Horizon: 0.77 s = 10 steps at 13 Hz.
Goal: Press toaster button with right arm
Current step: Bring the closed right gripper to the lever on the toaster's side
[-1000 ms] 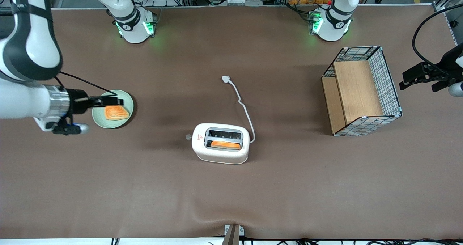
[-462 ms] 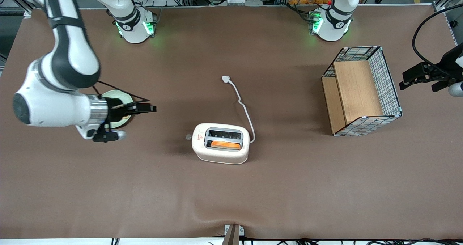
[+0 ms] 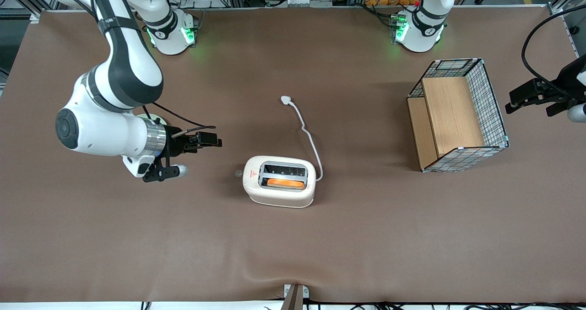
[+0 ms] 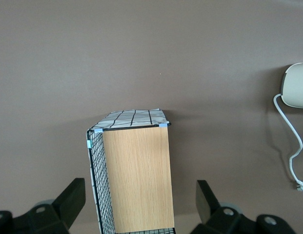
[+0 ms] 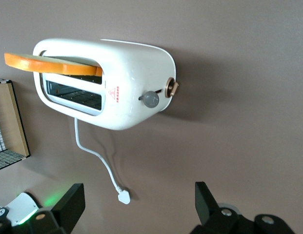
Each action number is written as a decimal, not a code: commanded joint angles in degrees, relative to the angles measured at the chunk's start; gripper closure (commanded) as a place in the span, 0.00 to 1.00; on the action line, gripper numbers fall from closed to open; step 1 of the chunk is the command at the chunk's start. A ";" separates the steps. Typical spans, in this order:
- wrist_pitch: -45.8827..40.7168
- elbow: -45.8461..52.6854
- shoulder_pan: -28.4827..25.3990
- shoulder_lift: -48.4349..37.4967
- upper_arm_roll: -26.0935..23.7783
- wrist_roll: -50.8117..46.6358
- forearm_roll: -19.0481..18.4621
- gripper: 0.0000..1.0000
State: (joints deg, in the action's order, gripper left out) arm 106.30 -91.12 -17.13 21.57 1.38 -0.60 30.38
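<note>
Brown table [image 3: 137, 236], wide. Right arm [image 3: 107, 117] reaches high across it so gripper [image 3: 211, 140] heads for toaster's narrow end; gripper hangs near toaster, not touching. In right wrist view fingers [image 5: 68, 207] stand wide apart, nothing between.

Toaster [image 3: 279, 181] mid-table, orange slice [image 3: 284, 183] upright in slot nearer front camera.

Toaster button [image 3: 238, 173]: front view gives faint grey dot at logo end; wrist view shows knob [image 5: 151, 99] clearly, plus brass dial [image 5: 171, 88] beside it, unseen from front.
</note>
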 commanded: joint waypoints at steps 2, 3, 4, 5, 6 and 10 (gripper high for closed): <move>3.55 1.39 -1.51 2.33 0.47 1.13 0.56 0.22; 4.78 1.39 -1.59 2.95 0.47 1.22 0.73 0.34; 6.44 1.39 -2.20 3.56 0.47 1.31 0.73 0.46; 8.03 1.39 -2.91 4.44 0.47 1.31 0.56 0.58; 9.52 1.39 -3.78 5.14 0.56 1.31 0.30 0.71; 11.03 1.21 -4.06 6.56 0.56 1.31 0.12 0.96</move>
State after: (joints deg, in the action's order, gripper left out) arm 117.31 -91.08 -20.90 27.52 1.38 0.09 30.34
